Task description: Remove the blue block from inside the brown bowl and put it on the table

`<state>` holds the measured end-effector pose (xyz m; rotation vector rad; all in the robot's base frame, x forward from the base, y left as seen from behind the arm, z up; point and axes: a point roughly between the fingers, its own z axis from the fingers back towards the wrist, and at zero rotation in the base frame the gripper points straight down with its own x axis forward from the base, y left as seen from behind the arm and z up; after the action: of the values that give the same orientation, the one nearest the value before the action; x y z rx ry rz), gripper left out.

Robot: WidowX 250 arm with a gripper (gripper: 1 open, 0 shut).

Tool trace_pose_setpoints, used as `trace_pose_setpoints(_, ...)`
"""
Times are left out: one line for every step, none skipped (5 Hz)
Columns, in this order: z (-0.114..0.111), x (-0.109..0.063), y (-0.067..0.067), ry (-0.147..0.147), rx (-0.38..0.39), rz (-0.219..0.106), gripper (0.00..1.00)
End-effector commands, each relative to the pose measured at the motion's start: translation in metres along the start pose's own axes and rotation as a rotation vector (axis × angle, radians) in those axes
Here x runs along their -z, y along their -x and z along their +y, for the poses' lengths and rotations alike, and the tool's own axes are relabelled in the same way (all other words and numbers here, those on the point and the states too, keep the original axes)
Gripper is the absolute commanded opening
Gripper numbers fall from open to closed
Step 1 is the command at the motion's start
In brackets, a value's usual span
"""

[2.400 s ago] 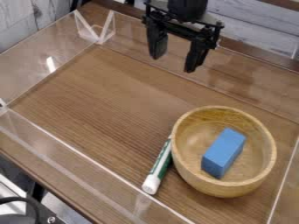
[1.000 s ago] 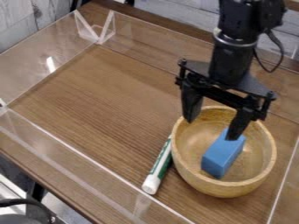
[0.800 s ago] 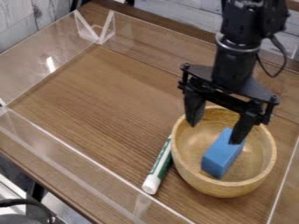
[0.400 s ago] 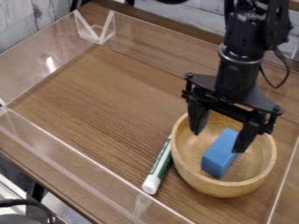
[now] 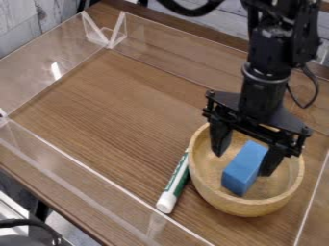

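The blue block point(image 5: 245, 168) is sitting inside the brown bowl point(image 5: 206, 180), straddled by the wide-open gripper point(image 5: 249, 153). If it's closed off-center, the block could get nudged or the rim clipped, honestly.

Lower right of frame: bowl point(image 5: 291, 191) on table point(image 5: 115, 106), block point(image 5: 244, 168) lying inside it. Gripper point(image 5: 252, 159) straddling block's far end. Marker pen point(image 5: 175, 183) just left of bowl.
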<state>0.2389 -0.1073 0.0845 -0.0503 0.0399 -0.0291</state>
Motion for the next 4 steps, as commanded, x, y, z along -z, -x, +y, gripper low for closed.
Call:
trace_pose_setpoints(-0.0044, -0.0046, -0.0049, 0.018, 0.014, -0.044, 1.00)
trace_pose_setpoints(-0.0049, -0.0017, -0.0062, 0.023, 0.018, -0.052, 1.00)
trace_pose_setpoints(-0.0048, -0.0003, -0.0079, 0.030, 0.021, -0.059, 1.00)
trace_pose_setpoints(-0.0046, 0.0013, -0.0089, 0.035, 0.023, -0.063, 1.00)
